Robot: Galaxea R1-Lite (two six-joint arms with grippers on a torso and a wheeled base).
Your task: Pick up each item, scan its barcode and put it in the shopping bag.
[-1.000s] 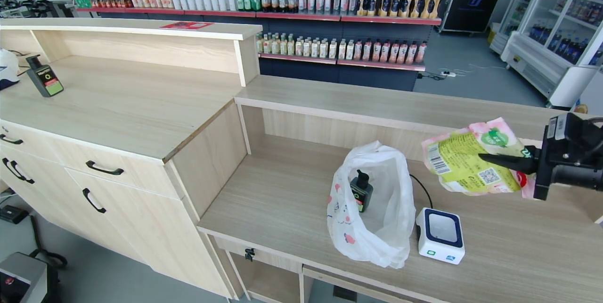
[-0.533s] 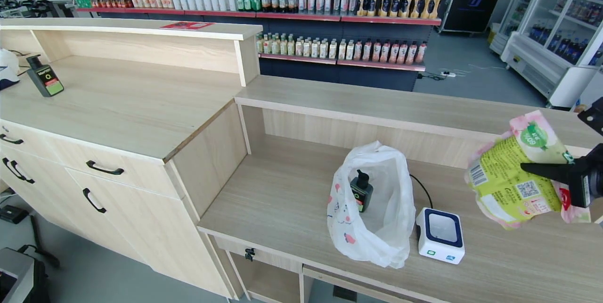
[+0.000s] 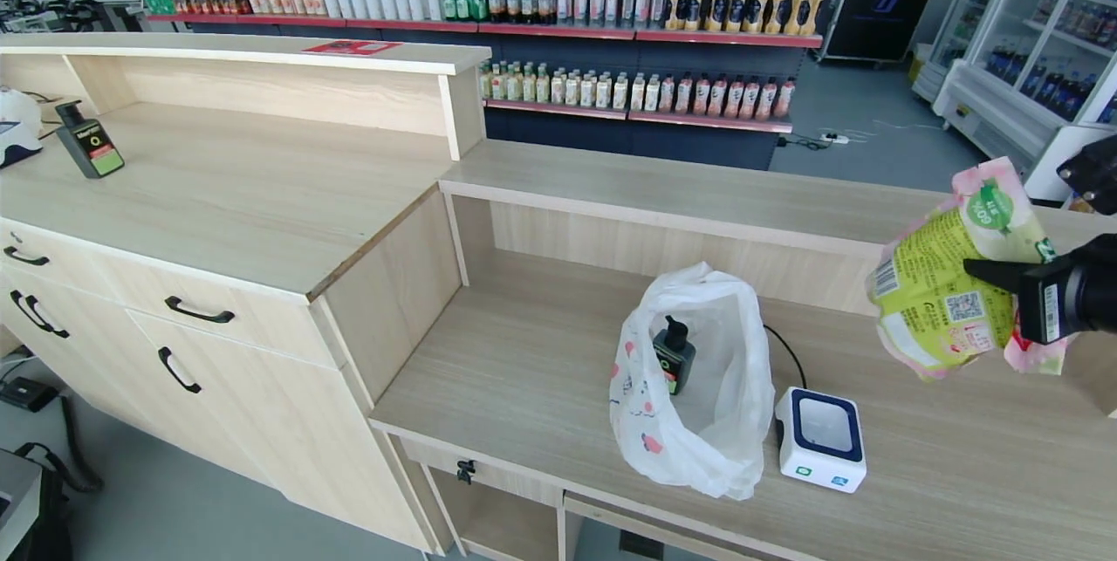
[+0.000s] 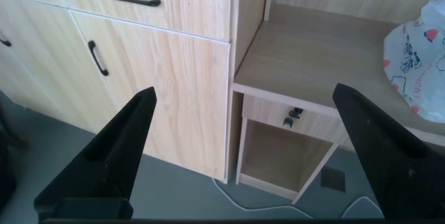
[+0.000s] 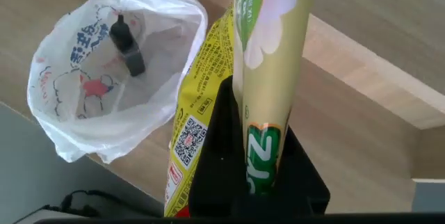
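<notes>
One long wooden desk (image 3: 524,369) runs across the lower half of the head view, and one higher desk (image 3: 218,186) joins it at the left. Two shelves of bottles (image 3: 611,11) line the wall along the top edge. One white shopping bag (image 3: 689,456) stands at lower centre, its mouth open. At the right edge one green and yellow snack packet (image 3: 938,299) hangs in the air above the desk, clamped in the right pincer (image 3: 973,269), with its barcode side turned toward picture left. The packet is well apart from the bag and sits up and right of the one white scanner (image 3: 820,439). The scanner rests just beside the bag on its right, and one black cable (image 3: 785,352) curves behind it. There are two dark pump bottles: one pump bottle (image 3: 674,358) upright inside the bag, the second pump bottle (image 3: 90,144) on the higher desk at far left. The left pincer (image 4: 245,90) is spread wide and holds nothing, high before the cabinet doors (image 4: 160,78)
</notes>
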